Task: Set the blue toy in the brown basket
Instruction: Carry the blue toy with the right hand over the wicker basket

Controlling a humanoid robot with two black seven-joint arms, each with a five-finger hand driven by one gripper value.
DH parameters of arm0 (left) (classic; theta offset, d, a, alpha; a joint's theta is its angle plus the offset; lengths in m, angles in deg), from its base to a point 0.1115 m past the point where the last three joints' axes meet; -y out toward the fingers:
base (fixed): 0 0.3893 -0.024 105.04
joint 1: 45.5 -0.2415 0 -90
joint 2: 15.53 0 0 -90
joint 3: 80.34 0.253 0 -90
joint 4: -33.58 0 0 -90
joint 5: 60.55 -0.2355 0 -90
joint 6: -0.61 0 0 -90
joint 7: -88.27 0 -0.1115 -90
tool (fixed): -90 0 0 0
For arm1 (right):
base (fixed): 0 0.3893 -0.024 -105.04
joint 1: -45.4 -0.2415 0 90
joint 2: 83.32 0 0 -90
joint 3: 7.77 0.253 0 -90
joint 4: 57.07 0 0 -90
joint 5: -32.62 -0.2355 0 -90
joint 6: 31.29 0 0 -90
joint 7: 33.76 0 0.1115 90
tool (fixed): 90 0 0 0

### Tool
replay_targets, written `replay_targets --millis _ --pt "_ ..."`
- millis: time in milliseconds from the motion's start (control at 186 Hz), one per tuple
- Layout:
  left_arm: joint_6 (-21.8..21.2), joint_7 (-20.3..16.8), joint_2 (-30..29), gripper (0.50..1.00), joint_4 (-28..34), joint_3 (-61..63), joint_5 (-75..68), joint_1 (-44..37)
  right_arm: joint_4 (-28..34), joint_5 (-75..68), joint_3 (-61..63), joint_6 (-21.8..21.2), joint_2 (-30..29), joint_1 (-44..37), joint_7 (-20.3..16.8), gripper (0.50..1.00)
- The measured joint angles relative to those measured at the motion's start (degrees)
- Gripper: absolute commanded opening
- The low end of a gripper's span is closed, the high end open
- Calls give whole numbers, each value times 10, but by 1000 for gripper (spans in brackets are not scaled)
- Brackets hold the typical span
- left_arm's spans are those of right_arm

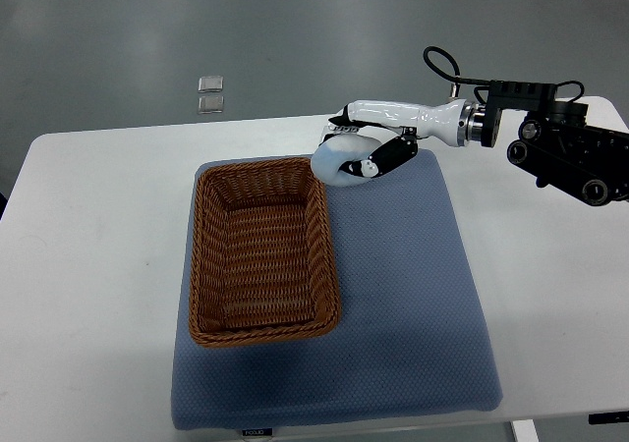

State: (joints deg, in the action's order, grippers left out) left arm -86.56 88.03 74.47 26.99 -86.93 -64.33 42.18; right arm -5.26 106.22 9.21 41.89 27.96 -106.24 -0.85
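My white bench (88, 265) carries a blue-grey mat (413, 304), laid, I judge, to cushion the brown wicker basket (261, 255) sitting on its left part. My right hand (366, 155) is clamped on the pale blue toy (339, 160), held just beside the basket's far right corner, ready to cross the rim.

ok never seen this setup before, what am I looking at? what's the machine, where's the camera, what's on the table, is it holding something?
One camera, looking down at a slant, with the robot off to the right. The machine is a humanoid robot; only its right arm shows, coming in from the picture's right edge and ending in a white fingered right hand. On the white table lies a blue-grey mat, and on it a brown basket, which looks empty. The hand's fingers are curled around a pale blue toy, near the basket's far right corner. The left arm is out of view.
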Motion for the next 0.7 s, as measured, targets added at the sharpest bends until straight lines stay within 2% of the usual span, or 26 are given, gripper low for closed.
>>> replay_targets --millis 205,468,700 --pt "0 0 0 1000 0 0 0 0 21 0 0 1 -55 7 2 500" --pt "0 0 0 1000 0 0 0 0 -2 4 -9 30 -162 31 -6 500" --pt "0 0 0 1000 0 0 0 0 -38 1 -10 58 -209 51 -35 500"
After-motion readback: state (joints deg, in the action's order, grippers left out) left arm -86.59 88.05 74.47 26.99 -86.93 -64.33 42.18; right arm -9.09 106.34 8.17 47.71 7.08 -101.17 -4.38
